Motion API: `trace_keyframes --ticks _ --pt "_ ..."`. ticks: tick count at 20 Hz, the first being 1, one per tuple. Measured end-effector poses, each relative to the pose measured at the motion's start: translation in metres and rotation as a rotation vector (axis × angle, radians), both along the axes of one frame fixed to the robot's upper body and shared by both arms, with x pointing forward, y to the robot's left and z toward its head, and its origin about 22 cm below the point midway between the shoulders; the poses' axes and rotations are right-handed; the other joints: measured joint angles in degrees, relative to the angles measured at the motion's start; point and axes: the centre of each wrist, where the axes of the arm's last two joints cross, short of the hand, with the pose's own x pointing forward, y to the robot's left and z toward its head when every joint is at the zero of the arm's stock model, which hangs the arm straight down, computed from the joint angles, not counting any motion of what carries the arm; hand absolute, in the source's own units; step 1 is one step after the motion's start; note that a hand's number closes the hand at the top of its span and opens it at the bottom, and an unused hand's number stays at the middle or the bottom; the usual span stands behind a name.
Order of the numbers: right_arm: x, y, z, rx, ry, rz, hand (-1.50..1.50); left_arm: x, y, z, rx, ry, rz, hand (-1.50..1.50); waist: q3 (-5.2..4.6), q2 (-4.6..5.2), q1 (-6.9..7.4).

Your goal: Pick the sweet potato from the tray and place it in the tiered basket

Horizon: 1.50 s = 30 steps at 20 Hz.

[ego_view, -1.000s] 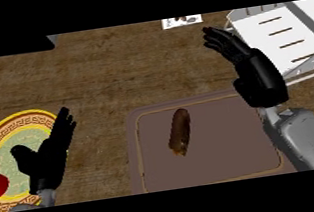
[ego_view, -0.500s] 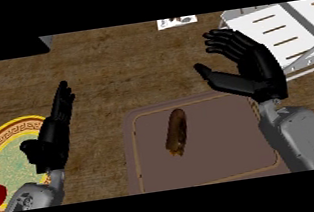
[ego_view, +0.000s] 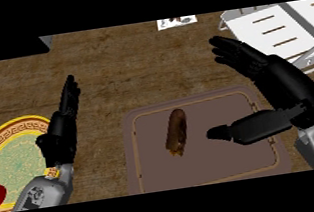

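Our right hand (ego_view: 281, 93) spread beside the sweet potato (ego_view: 176, 132)

The sweet potato lies on the tray (ego_view: 151, 172), just left of our right thumb; our left hand (ego_view: 61, 131) rests with fingers straight, farther left.

Right robot hand (ego_view: 280, 88) open, thumb out sideways; left robot hand (ego_view: 63, 129) edge-on, fingers straight up.

Left robot hand (ego_view: 58, 137), right robot hand (ego_view: 282, 95): black, jointed fingers and thumb; grey forearms with dark markings.
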Motion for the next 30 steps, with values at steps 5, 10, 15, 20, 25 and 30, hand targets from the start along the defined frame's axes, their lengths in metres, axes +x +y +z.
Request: trace_keyframes --ticks 5,10,15,20,25,30 --pt "-0.005 0.008 0.035 -0.450 0.000 0.108 -1.50 0.001 -0.002 0.002 0.000 -0.004 -0.015 0.00 -0.34 -0.18 1.19" --pt "-0.011 0.037 0.061 -0.844 0.000 0.187 -1.50 0.002 -0.010 0.001 -0.002 0.001 -0.049 0.00 -0.45 -0.02 2.62" --pt "-0.008 0.079 0.070 -1.022 -0.012 0.245 -1.50 0.005 -0.014 0.004 0.000 -0.003 -0.061 0.00 -0.42 0.13 3.46" --pt "-0.001 0.128 0.070 -1.096 0.012 0.306 -1.50 0.004 -0.016 0.002 0.002 0.000 -0.063 0.00 -0.33 0.14 3.47" --pt "0.006 0.172 0.071 -1.143 0.036 0.352 -1.50 0.005 -0.017 0.000 0.000 0.002 -0.049 0.00 -0.22 0.23 2.91" --pt "0.012 0.205 0.058 -1.199 0.097 0.399 -1.50 0.005 -0.017 0.002 -0.002 -0.004 -0.044 0.00 -0.13 0.21 2.44"
